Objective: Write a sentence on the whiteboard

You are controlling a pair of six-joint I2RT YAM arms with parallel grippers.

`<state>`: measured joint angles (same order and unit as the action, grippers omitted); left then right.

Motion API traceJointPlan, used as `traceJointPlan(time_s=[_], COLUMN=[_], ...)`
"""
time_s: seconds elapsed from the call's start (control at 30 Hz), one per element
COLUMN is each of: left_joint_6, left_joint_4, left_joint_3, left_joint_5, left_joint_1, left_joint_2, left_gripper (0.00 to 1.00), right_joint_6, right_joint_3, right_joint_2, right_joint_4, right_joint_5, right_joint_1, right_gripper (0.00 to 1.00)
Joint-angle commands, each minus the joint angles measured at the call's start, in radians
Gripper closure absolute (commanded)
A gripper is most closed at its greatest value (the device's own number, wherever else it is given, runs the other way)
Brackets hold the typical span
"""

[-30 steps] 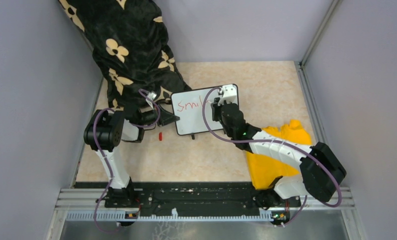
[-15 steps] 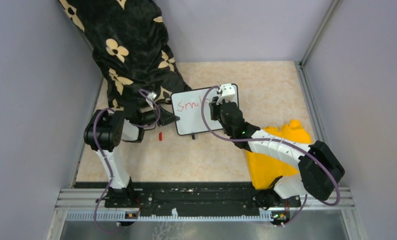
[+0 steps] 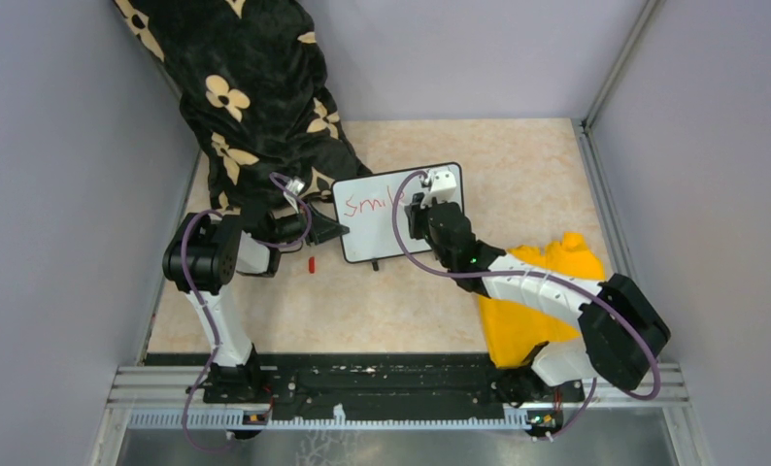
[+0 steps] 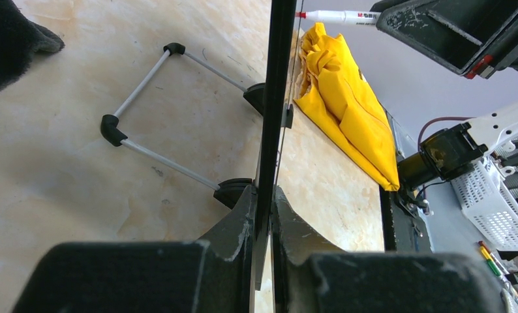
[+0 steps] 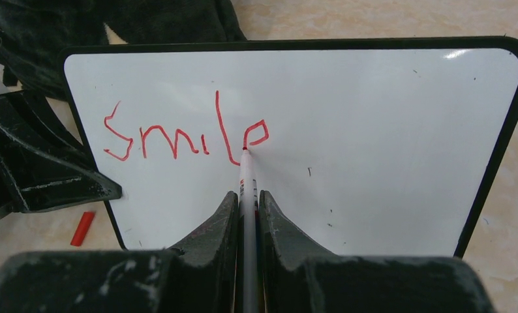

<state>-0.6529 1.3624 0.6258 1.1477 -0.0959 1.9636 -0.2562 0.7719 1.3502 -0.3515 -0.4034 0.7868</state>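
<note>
Right, I see the small glossy white whiteboard with the thin black frame and rounded corners (image 5: 387,143) near the middle of the beige stone-patterned table (image 3: 518,165). It rests on short black feet. My left tool (image 4: 264,202) is clamped narrowly on the board's left edge, one finger on each face. My right tool (image 5: 246,199) is closed around a slim white marker with a red tip (image 5: 246,177), and that tip touches the board's face just below the last red letter. The thin red handwritten sentence (image 5: 184,134) so far reads "Smile", running across the upper left part of the board. A small red cap (image 5: 82,228) lies on the table just beside the board's lower left corner. A crumpled yellow cloth (image 4: 348,111) lies to the right, partly under my right arm. A black fabric with cream flowers (image 3: 246,97) is heaped at the far left, behind the left tool.
</note>
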Motion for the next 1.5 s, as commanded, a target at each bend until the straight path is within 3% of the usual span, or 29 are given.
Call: traceJointPlan(time_s=[0.0, 0.5, 0.87, 1.47], left_joint_6=[0.018, 0.019, 0.021, 0.024], left_joint_4=[-0.049, -0.051, -0.052, -0.059], left_joint_3=[-0.01, -0.011, -0.012, -0.009], left_joint_5=[0.009, 0.007, 0.009, 0.008], left_joint_1=[-0.002, -0.004, -0.005, -0.005], left_joint_2=[0.009, 0.005, 0.003, 0.005], left_gripper=[1.0, 1.0, 1.0, 1.0], right_joint_6=[-0.02, -0.014, 0.028, 0.074], right_joint_3=[-0.03, -0.045, -0.039, 0.135], right_joint_2=[-0.025, -0.086, -0.142, 0.037], right_joint_4=[0.018, 0.052, -0.039, -0.086], right_joint_5=[-0.016, -0.134, -0.018, 0.031], right_joint_1=[-0.012, -0.018, 0.026, 0.094], right_gripper=[1.0, 1.0, 1.0, 1.0])
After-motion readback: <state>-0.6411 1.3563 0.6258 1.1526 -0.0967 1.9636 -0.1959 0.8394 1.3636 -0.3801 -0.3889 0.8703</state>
